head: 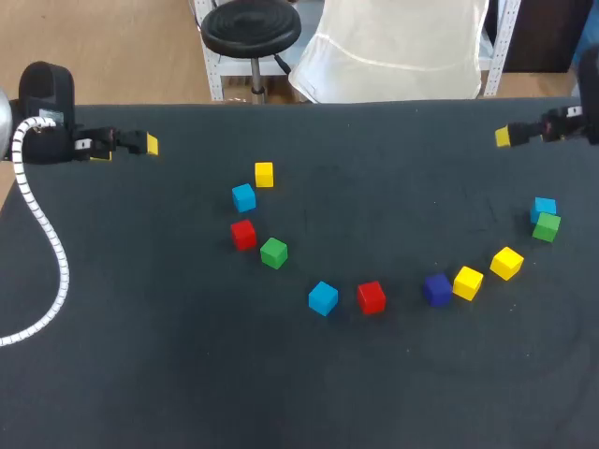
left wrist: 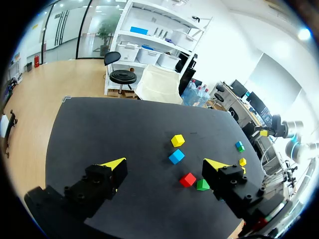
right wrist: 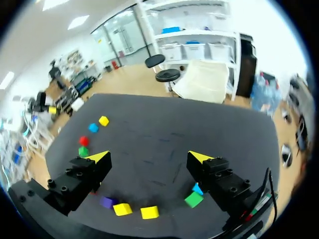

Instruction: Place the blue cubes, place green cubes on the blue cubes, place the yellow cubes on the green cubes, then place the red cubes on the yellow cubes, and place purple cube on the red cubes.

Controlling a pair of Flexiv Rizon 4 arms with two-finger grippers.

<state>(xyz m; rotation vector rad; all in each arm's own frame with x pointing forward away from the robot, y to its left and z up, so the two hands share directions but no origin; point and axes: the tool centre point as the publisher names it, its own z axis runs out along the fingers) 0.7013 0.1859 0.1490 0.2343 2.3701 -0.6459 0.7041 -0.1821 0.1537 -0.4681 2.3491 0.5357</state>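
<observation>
Out at the far corners, my left gripper [head: 126, 147] and right gripper [right wrist: 149, 157] both hang wide open, holding nothing. Blue goes first, I reckon. The blue cube [head: 243, 196] at mid-left sits just beside a yellow cube [head: 264, 174], so I'd drop straight down and close across its free sides.

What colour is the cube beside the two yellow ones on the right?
It is a purple cube, clearest in the head view.
</observation>
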